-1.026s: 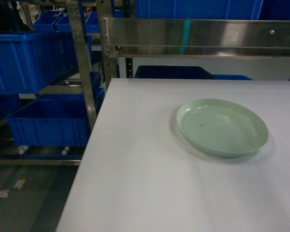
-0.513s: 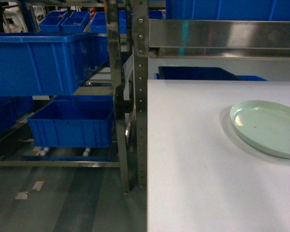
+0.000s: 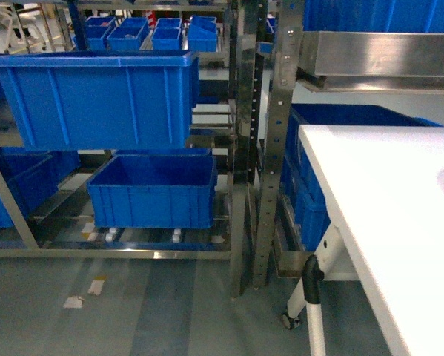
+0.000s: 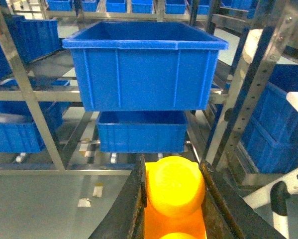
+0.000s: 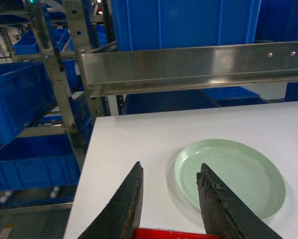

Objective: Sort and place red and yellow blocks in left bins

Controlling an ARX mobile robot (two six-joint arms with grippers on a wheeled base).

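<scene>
Brick (image 4: 174, 201), yellow and cut off at the frame's bottom, sits clamped in the left gripper (image 4: 172, 199) facing 2 stacked bins (image 4: 144, 69), while the right gripper (image 5: 169, 199), fingers apart, hovers above the table (image 5: 139, 144) near a plate (image 5: 230, 178).

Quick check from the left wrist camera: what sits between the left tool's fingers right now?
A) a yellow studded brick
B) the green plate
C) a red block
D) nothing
A: the left tool is shut on the yellow brick, its round stud showing between the dark fingers, facing the big blue crate.
</scene>
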